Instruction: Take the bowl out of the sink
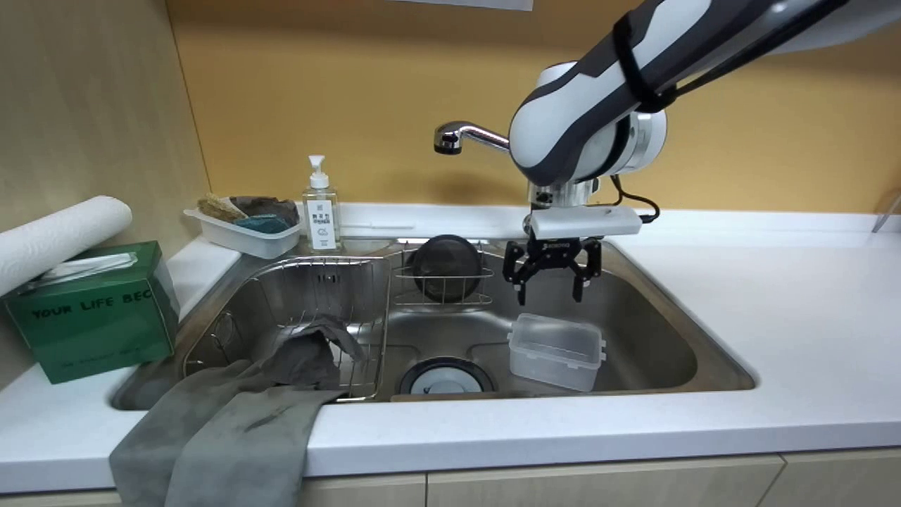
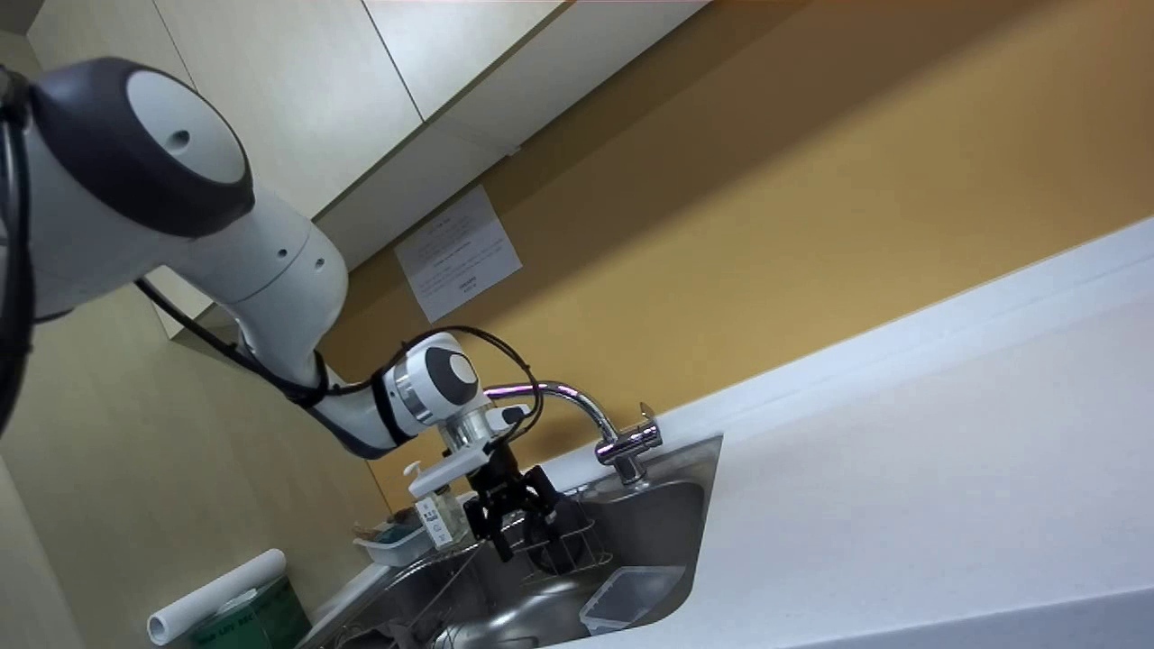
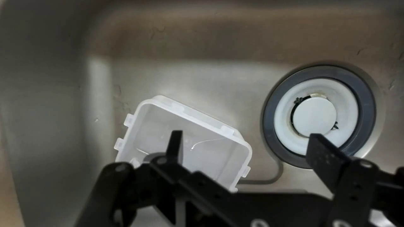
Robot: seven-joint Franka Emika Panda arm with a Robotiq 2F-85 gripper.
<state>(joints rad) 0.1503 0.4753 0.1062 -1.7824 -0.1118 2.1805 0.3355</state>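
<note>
The bowl (image 1: 556, 352), see-through with small tabs on its rim, sits on the floor of the steel sink (image 1: 651, 331), at its right side in this exterior view. It also shows in an exterior view (image 2: 634, 590) and in the wrist view (image 3: 205, 142). My gripper (image 1: 550, 294) is open and empty above the bowl, not touching it. In the wrist view, one finger of the gripper (image 3: 246, 138) overlaps the bowl's interior and the other overlaps the round drain (image 3: 314, 116). Part of the bowl is hidden behind the gripper there.
The chrome tap (image 1: 479, 134) arches behind the arm. A round black strainer (image 1: 447, 267) stands in a wire rack at the sink's back. A wire basket (image 1: 383, 331) with a grey cloth (image 1: 310, 359) is at left. A soap bottle (image 1: 321, 211) and pale tray (image 1: 260, 243) stand behind it.
</note>
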